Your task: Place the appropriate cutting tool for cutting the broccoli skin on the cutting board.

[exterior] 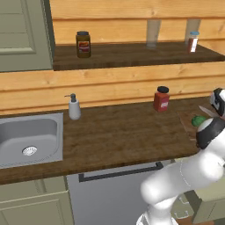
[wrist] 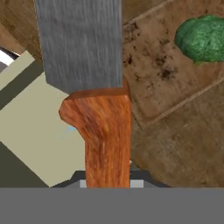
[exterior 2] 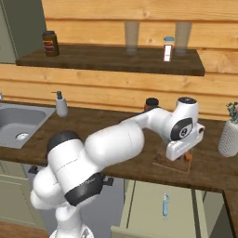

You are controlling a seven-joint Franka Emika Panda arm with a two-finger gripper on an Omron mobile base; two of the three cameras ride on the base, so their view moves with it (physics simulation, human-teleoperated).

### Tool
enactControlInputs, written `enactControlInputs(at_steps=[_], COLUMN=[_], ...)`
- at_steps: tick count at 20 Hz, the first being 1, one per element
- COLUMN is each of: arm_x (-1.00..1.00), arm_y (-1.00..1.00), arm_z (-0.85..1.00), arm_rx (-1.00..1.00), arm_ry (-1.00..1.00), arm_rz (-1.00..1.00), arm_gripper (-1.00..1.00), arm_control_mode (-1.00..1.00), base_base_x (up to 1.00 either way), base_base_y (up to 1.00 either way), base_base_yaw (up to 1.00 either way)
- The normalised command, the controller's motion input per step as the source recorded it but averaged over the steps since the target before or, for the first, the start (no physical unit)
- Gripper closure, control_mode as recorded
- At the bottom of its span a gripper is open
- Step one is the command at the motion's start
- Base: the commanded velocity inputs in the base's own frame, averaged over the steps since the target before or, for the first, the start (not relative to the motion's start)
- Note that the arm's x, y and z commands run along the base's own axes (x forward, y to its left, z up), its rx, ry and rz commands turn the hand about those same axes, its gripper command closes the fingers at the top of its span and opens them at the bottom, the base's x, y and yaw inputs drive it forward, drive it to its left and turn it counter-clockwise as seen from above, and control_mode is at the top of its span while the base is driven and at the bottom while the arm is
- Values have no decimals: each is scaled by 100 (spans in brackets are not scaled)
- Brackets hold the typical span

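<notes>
I see a soap dispenser [exterior: 74,107] just right of the sink [exterior: 29,139]. A red jar [exterior: 161,99] stands farther right of the sink.

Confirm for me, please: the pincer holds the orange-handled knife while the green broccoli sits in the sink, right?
Not quite. The pincer does hold the orange-handled, grey-bladed knife, but the dark-green broccoli sits on the reddish-brown wooden cutting board, as the hand view shows.

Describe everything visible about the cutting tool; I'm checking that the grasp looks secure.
In the hand view the cutting tool looms close: a broad, flat grey blade with a brushed metal look, joined to an orange-red wood-grain handle. The handle runs down into the end effector, which appears shut on it. It is held above the counter edge, beside the cutting board, blade pointing away from the camera.
</notes>
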Motion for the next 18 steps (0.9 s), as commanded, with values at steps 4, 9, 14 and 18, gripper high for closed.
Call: enactControlInputs(at_steps=[4,9,14,18], arm_x=[55,34,36,37], arm_y=[0,-3,-8,-14], arm_z=[-33,-36,-24,-26], arm_rx=[10,15,11,4], arm_ry=[4,5,7,8], arm_rz=[-17,-10,-7,-4], arm_gripper=[100,100,100,100], arm_control_mode=[-100,-100,-100,-100], base_base_x=[0,0,0,0], base_base_y=[0,0,0,0], base_base_yaw=[0,0,0,0])
